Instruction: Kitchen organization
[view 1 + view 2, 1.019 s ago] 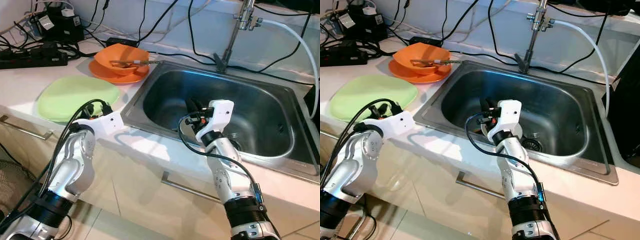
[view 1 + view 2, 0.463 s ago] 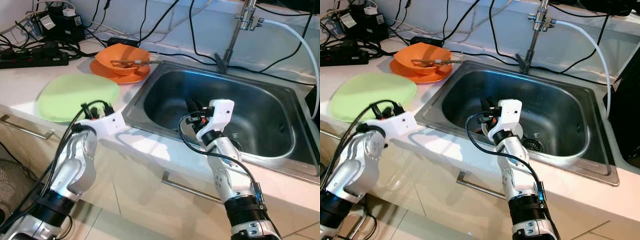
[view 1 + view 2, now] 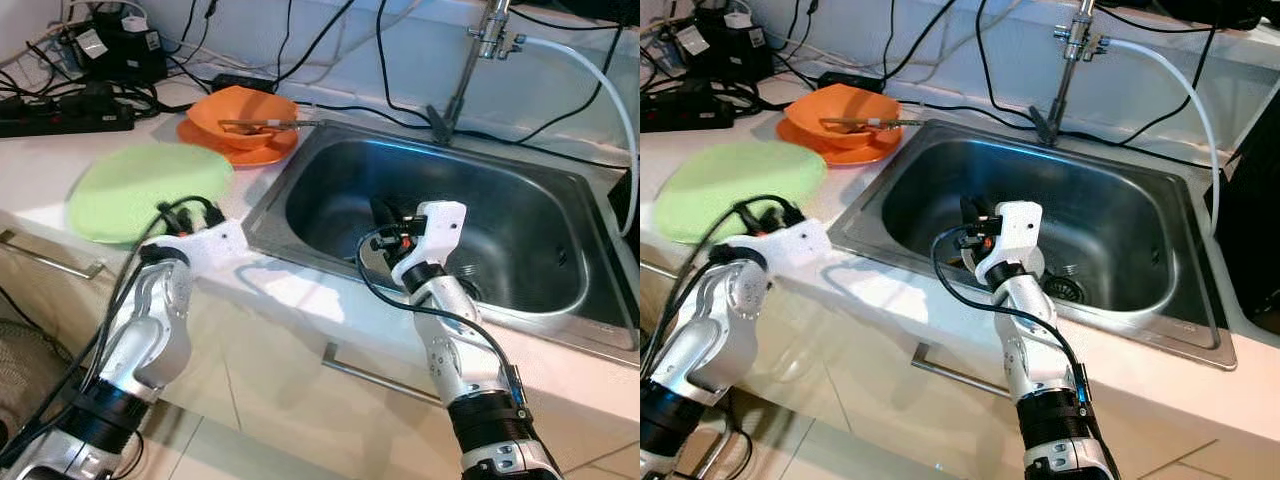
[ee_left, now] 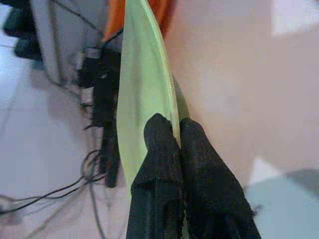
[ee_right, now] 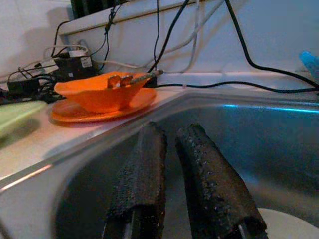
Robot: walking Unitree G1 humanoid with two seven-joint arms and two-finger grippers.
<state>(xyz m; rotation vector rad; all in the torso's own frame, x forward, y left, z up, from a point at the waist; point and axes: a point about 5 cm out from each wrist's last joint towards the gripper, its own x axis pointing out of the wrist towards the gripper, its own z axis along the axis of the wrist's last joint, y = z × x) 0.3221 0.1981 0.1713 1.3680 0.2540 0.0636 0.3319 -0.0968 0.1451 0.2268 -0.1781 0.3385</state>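
Note:
A light green plate (image 3: pixel 140 185) lies on the white counter left of the sink, its near rim a little raised. My left gripper (image 4: pixel 174 125) is shut on that rim, one black finger on each side of it. An orange bowl (image 3: pixel 243 112) holding utensils sits on an orange plate (image 3: pixel 225 148) by the sink's back left corner. My right gripper (image 3: pixel 383 212) hangs inside the steel sink (image 3: pixel 560 190), its fingers (image 5: pixel 144 164) slightly apart with nothing between them. A white plate (image 5: pixel 286 224) lies on the sink floor under that gripper.
A tap (image 3: pixel 470 60) with a white hose (image 3: pixel 600 70) rises behind the sink. Black cables, a power strip (image 3: pixel 60 115) and chargers crowd the back left of the counter. Cabinet fronts with metal handles (image 3: pixel 375 375) run below the counter edge.
The green plate has shifted slightly to the left with my left gripper on its rim. The right arm has stayed where it was in the sink.

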